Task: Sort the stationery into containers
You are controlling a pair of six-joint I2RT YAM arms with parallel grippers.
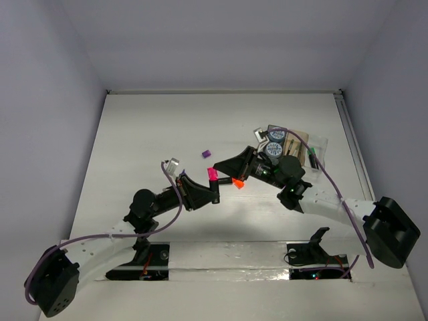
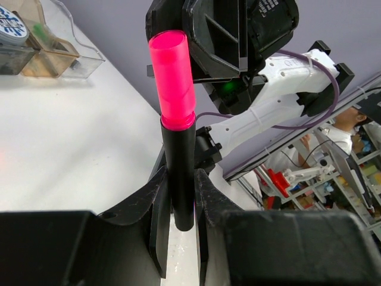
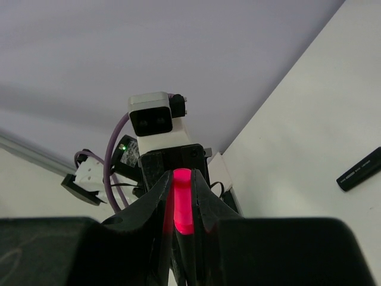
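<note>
While left claw clenches the marker and right claw flanks its cap, grip uncertain, any tug could uncap it.

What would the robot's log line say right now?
left gripper: shut on black body of pink highlighter | right gripper: at pink cap, grip unclear

Pink-capped highlighter: black body, clamped in left fingers, off the desk. Its cap sits between right fingers; contact unclear. Orange cap and purple cap lie loose on desk, apart. Clear box, far right, holds a green-capped marker; two round blue-and-white pieces are in a separate container left of it.
</note>
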